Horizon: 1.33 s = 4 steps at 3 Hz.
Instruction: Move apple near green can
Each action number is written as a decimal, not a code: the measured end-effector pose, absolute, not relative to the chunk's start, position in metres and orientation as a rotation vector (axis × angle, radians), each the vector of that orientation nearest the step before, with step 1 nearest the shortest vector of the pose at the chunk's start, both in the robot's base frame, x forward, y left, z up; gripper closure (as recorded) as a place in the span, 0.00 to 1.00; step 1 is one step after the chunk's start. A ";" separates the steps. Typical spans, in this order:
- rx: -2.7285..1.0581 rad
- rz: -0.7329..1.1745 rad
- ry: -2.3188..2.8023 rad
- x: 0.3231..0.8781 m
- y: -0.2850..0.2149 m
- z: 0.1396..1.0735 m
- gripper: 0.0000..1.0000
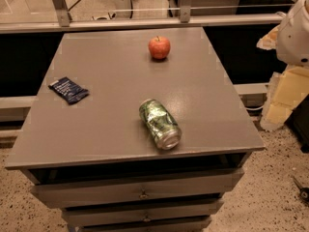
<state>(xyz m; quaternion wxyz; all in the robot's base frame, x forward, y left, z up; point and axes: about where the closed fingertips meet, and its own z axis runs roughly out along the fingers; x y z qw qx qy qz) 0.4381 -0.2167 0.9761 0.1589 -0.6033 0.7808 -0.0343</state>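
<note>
You were at the very start: the apple (159,47) had not been picked up, and nothing was touching it. It sat upright in the upper middle of the frame, near the table's (111,71) far edge. The can (160,123) lay well apart from it, in the lower middle of the frame, towards the near edge.

Your gripper was in the frame, at the right edge, wide open and not holding anything. Its pale fingers showed below a white rounded part of the robot (295,30) at the upper right edge, off to the side of the table.

The next move, as I judge it, called for bringing the gripper in over the apple, closing around its widest part, and carrying it down the frame to a bare spot just beside the can. The can lay on its side with its silver end towards the lower right, so a nudge could have set it rolling; you needed to set the apple down without bumping it.

The apple looked round and red with paler orange patches, and a short dark stem stood at its top. Being smooth and rounded, it would likely have slipped from an off-centre grip. A dark blue packet (68,90) lay at the left, clear of the path.
</note>
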 end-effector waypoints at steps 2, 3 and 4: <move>-1.696 -0.065 2.182 0.459 -0.216 0.973 0.00; -1.659 -0.044 2.106 0.508 -0.210 0.962 0.00; -1.557 -0.048 2.007 0.590 -0.196 0.951 0.00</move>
